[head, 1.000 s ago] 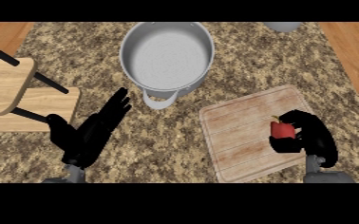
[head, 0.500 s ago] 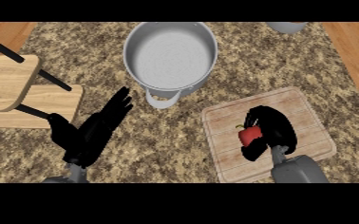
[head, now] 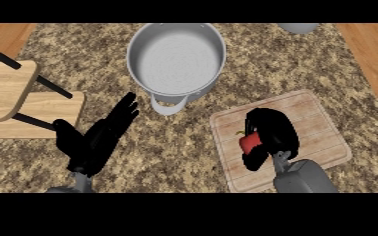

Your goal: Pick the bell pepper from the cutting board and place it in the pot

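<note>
While the pot [head: 176,60] is waiting empty, we are curling our right hand [head: 272,132] round the bell pepper [head: 249,142] over the cutting board [head: 317,130]; light, smooth-skinned, probably slippery, best gripped across its body. Left hand [head: 96,140] resting, released.

The right hand [head: 272,134] shows at about four o'clock, its grey forearm rising from the lower edge, fingers and thumb curled round a red bell pepper [head: 249,142]. The left hand [head: 96,140] rests at eight o'clock, fingers straight and pointing toward one o'clock, thumb spread to the side.
</note>
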Robot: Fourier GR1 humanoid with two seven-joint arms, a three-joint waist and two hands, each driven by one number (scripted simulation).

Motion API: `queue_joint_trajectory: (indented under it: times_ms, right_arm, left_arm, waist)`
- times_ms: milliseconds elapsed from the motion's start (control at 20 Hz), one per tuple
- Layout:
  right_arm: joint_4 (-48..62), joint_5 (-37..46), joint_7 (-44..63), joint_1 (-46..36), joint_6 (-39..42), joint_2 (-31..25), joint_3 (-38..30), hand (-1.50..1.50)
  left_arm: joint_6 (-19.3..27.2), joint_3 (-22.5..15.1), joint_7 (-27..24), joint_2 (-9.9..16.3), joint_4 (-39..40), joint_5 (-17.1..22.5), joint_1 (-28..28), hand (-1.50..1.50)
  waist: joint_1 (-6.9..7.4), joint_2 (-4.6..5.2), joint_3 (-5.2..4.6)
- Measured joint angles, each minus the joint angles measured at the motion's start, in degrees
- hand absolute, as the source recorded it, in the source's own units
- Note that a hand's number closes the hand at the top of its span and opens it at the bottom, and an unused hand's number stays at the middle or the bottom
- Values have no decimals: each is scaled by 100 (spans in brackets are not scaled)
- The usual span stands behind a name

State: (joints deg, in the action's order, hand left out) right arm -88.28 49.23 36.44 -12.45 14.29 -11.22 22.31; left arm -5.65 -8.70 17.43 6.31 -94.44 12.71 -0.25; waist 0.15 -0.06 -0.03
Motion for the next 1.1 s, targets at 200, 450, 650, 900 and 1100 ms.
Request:
queue_joint_trajectory:
  times_ms: [200,450,650,900,1100]
  right_arm:
    - [-600,469,395,-102,-166,-75,-28,150]
    - [-1801,549,719,-321,58,-136,-214,150]
    - [-2481,431,791,-805,398,-167,-433,150]
    - [-2721,48,955,-1654,632,214,-791,150]
    - [-2270,-156,1158,-2606,718,587,-1101,150]
  left_arm:
    - [-58,67,43,17,-42,84,0,0]
    - [-65,127,-24,5,73,60,-1,0]
    - [-56,117,-30,-14,32,15,-2,0]
    - [-84,47,-126,-72,52,-60,80,0]
    - [-96,55,-112,-93,56,-73,83,0]
  waist:
    - [-27,-10,1]
    - [-58,-16,0]
    - [-37,-14,1]
    - [3,-5,0]
    - [33,0,-1]
